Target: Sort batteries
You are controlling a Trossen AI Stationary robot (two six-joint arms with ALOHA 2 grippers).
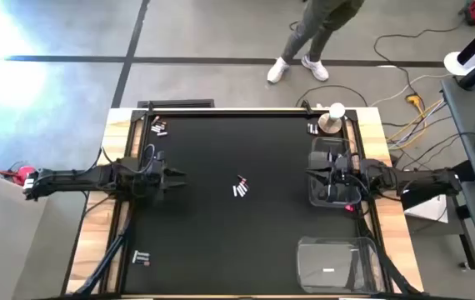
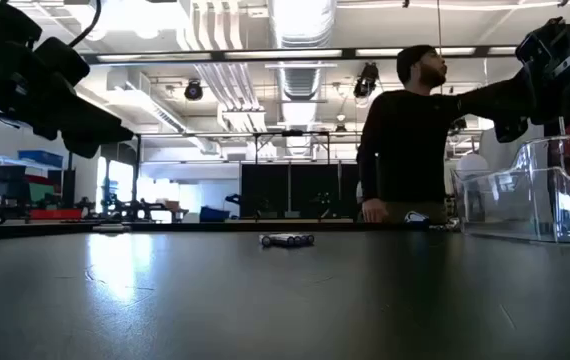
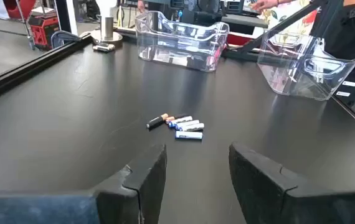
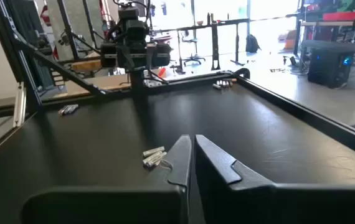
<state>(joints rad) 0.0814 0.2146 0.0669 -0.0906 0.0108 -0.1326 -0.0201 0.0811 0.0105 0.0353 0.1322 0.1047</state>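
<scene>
A black worktop with pale wooden edges fills the scene, seen from overhead, with one dark robot arm reaching in from each side.

On the left, the left tool hangs above the mat with nothing in it; its two fingers stand apart with a clear gap between them. Small batches of batteries lie near this side — one group in the far left corner and another in the near left corner.

In the middle of the worktop lies the main cluster of batteries, a handful of tiny cylinders touching one another (some white, at least one dark with a copper-coloured end). The left tool points toward them but is well apart from them.

On the right, two clear plastic bins sit on the mat: one at the right edge at mid-depth, and another in the near right corner with a single small white item on its floor. The right tool hovers at the inner side of the mid-depth bin — its fingers are pressed together, gripping nothing. A small round stand sits in the far right corner with a few more batteries beside it.

Beyond the far edge of the worktop, a person in dark clothes and white shoes stands on the floor.
</scene>
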